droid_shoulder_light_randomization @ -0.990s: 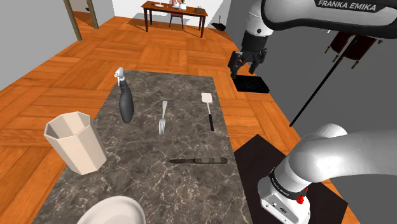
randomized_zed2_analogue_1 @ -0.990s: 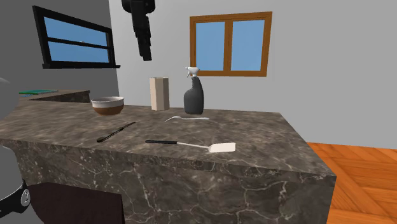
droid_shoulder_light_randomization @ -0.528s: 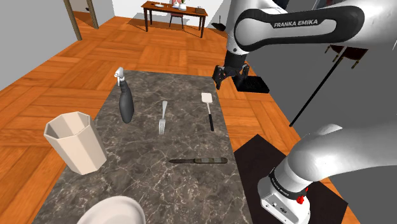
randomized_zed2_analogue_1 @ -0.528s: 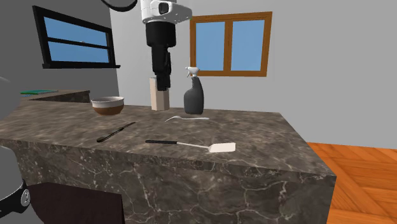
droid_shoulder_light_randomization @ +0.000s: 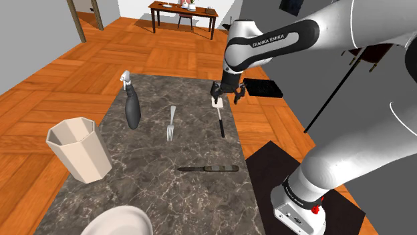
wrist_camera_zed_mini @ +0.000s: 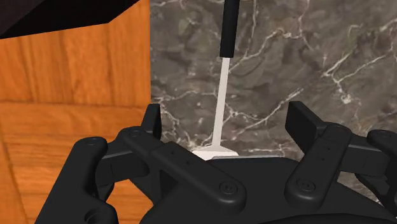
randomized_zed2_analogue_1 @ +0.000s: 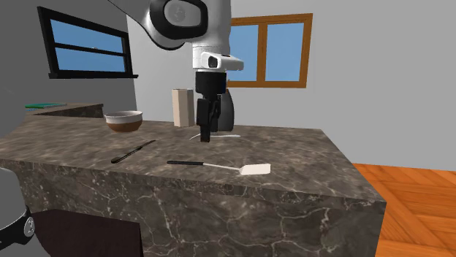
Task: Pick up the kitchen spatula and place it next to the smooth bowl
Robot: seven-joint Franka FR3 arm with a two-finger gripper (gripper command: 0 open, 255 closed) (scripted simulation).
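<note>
Gripper (droid_shoulder_light_randomization: 224,96) dropped, swung over — now above spatula (droid_shoulder_light_randomization: 220,117) blade.

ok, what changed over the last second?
The gripper swung down and toward the shoulder view's left, from beside the counter to just above the spatula's blade end. Its fingers are open and nothing is held. The spatula, fork, knife, spray bottle, cup and bowl have not moved.
</note>
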